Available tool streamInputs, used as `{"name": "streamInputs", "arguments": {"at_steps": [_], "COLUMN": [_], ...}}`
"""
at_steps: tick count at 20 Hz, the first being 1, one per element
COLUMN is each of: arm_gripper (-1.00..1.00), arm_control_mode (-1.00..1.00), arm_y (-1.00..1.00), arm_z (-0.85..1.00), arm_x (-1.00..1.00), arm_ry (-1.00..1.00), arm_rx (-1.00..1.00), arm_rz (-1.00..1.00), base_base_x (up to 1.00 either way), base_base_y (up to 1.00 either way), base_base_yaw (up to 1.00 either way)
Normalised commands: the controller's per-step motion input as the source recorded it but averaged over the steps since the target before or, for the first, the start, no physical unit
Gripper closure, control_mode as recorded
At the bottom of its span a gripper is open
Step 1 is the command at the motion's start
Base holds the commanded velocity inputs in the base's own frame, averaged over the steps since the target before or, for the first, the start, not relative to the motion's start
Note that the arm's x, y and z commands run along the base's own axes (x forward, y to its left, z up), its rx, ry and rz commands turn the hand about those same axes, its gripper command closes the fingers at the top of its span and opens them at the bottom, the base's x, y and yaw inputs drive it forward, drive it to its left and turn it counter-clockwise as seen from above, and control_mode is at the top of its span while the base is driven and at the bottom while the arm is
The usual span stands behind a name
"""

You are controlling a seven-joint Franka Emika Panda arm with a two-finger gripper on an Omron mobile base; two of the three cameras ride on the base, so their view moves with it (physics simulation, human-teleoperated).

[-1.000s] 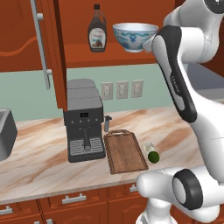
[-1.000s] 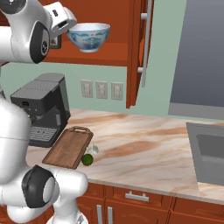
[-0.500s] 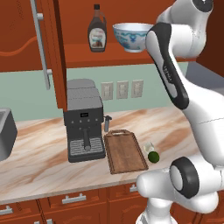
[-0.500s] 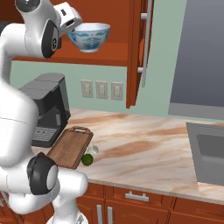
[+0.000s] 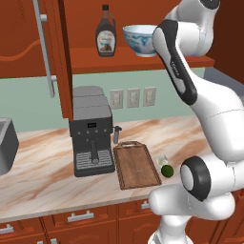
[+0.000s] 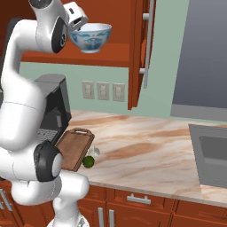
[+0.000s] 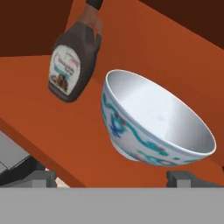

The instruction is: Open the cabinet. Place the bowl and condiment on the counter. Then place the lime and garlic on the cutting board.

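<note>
The cabinet stands open, its door (image 5: 47, 57) swung left. On its shelf (image 7: 65, 131) the white bowl (image 7: 153, 122) with blue pattern sits right of the dark condiment bottle (image 7: 74, 57). My gripper (image 7: 113, 179) is open, close in front of the bowl, one fingertip low on each side, touching nothing. From the right base, the hand (image 6: 77, 20) hangs just left of the bowl (image 6: 91, 37). Below, on the counter (image 5: 43, 176), the cutting board (image 5: 137, 164) lies bare. The lime (image 5: 167, 171) and garlic (image 5: 162, 160) rest just off its right edge.
A black coffee machine (image 5: 91, 131) stands directly left of the board, under the shelf. The other cabinet door (image 6: 142, 48) juts out to the right of the bowl. A sink (image 6: 213, 155) is sunk into the counter's far right end. Drawers run below the counter.
The hand has moved in closer to the bowl and the upper arm has swung with it. Its fingers stay open. Bowl, bottle, lime and garlic have not moved.
</note>
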Motion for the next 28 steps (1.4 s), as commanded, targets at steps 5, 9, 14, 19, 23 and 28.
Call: {"name": "streamInputs", "arguments": {"at_steps": [5,9,14,19,23,28], "arm_gripper": [-1.0,-1.0,-1.0,-1.0,-1.0,-1.0], "arm_control_mode": [-1.0,-1.0,-1.0,-1.0,-1.0,-1.0], "arm_y": [-0.06,-0.08,-0.06,-0.03,0.0,0.0], "arm_z": [-0.02,-0.07,-0.1,-0.15,-0.1,0.02], "arm_x": [0.31,0.22,0.22,0.19,0.24,0.31], "arm_ry": [0.02,0.02,0.03,0.04,0.04,0.06], "arm_rx": [0.0,-0.01,-0.02,-0.04,-0.03,0.0], "arm_rz": [0.01,0.0,0.0,0.01,0.02,0.02], "base_base_x": [0.0,0.0,0.0,0.0,0.0,0.0], "base_base_y": [0.0,0.0,0.0,0.0,0.0,0.0], "base_base_yaw": [0.0,0.0,0.0,0.0,0.0,0.0]}}
